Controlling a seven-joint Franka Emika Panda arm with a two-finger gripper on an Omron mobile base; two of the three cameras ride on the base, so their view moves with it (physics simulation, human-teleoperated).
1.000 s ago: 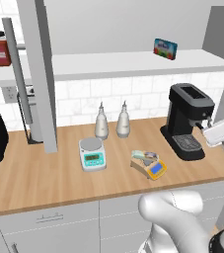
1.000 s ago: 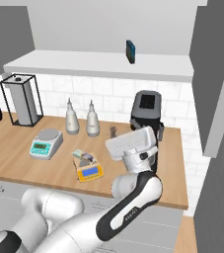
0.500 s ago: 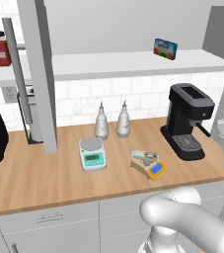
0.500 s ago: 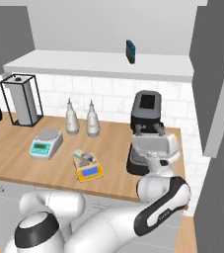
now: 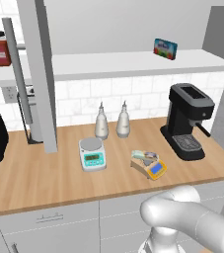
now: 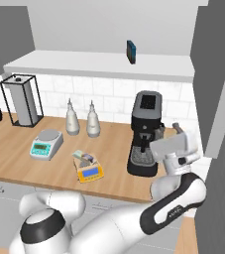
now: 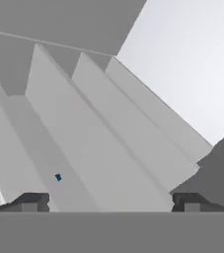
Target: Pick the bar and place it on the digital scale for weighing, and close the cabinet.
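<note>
Already the bar (image 5: 144,154) lies on the digital scale (image 5: 150,165), hand (image 7: 111,201) open wide.

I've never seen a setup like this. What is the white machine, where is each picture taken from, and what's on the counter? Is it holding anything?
The white machine is a robot arm on a base that can drive, in a computer-rendered kitchen. Two pictures come from cameras on the base, behind the arm to its left and right, so they show the same counter from two sides. The third comes from a camera on the hand, looking along the end effector, the two-finger part that grasps. Its fingers are apart with nothing between them, facing grey panels.

On the counter stand a white scale, two bottles, a coffee machine and a tan scale. The small pale green bar appears to lie on the tan scale. A grey cabinet door stands open.
</note>
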